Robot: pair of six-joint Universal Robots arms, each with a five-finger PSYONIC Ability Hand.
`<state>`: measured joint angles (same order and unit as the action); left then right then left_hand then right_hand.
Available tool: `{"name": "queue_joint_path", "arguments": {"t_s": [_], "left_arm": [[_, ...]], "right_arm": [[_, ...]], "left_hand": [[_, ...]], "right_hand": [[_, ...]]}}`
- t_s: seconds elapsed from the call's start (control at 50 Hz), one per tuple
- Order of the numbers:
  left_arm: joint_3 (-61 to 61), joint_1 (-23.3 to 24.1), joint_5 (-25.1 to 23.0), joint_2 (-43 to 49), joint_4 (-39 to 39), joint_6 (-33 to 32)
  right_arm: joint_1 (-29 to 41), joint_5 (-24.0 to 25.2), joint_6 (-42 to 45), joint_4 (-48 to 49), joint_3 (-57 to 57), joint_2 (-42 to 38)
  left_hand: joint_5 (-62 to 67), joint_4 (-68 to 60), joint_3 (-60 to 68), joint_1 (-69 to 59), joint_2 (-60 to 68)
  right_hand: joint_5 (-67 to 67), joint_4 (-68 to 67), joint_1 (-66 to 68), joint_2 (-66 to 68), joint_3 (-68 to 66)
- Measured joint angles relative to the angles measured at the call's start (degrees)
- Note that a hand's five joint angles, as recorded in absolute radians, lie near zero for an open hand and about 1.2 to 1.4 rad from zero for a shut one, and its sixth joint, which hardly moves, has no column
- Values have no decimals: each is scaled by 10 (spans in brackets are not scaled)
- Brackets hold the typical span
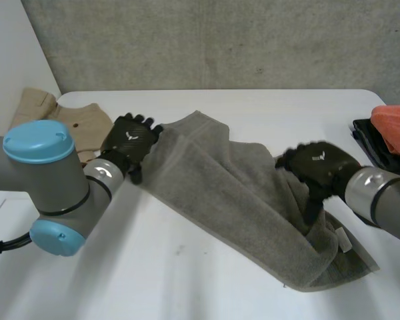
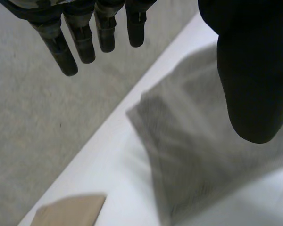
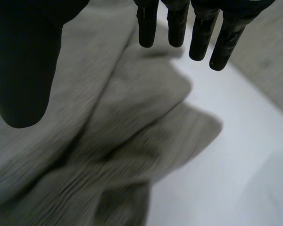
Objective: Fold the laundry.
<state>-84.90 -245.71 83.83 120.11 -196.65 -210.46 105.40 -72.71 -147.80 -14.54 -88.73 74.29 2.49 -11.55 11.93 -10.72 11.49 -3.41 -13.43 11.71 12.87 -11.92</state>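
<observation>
Towel (image 1: 240, 193) lies rumpled mid-fold, left hand (image 1: 130, 140) at its ten o'clock, right hand (image 1: 317, 167) at three, both splayed and empty; gripping corners likely comes next.

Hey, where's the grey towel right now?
In the head view, the grey towel lies diagonally on the table, between the left hand and right hand.

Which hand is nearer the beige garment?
Left. The left hand is beside the beige garment, at one end of the grey towel; the right hand is over its other end.
</observation>
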Motion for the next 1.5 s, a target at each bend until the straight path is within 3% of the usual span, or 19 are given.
{"name": "queue_joint_path", "arguments": {"t_s": [0.12,0.32,0.38,0.44,0.5,0.62,0.9,1.14,1.4,1.5], "left_arm": [[13,-30,-12,45,0,-29],[12,-26,-20,52,1,-24],[7,-19,-20,48,1,-21],[0,-13,-20,43,2,-18],[-7,-10,-20,37,2,-16],[-25,-4,-20,15,2,-6],[-50,-3,-19,-2,15,122],[-39,9,-8,30,31,190],[13,39,38,72,24,232],[45,51,70,104,15,241]], "right_arm": [[-29,-1,87,-95,-37,18],[-58,0,139,-72,-121,30],[-64,0,140,-26,-158,28],[-65,-1,137,19,-177,26],[-64,-1,135,53,-182,26],[-59,-1,116,101,-160,31],[5,4,-90,99,25,73],[75,-3,-140,83,109,113],[80,-1,-172,57,131,171],[77,0,-181,52,132,186]], "left_hand": [[0,0,0,0,0],[0,0,0,0,0],[0,0,0,0,0],[0,0,0,0,0],[0,0,0,0,0],[0,0,0,0,0],[0,0,0,-1,0],[0,0,0,-2,0],[2,-5,4,-2,5],[38,-47,41,-59,49]], "right_hand": [[-7,-4,3,5,-14],[-45,-47,36,47,-64],[-147,-155,135,164,-173],[-383,-397,350,406,-399],[-513,-529,427,535,-534],[-523,-545,428,541,-558],[-523,-546,428,541,-558],[-523,-546,428,541,-558],[-523,-546,428,541,-558],[-523,-546,428,541,-558]]}}
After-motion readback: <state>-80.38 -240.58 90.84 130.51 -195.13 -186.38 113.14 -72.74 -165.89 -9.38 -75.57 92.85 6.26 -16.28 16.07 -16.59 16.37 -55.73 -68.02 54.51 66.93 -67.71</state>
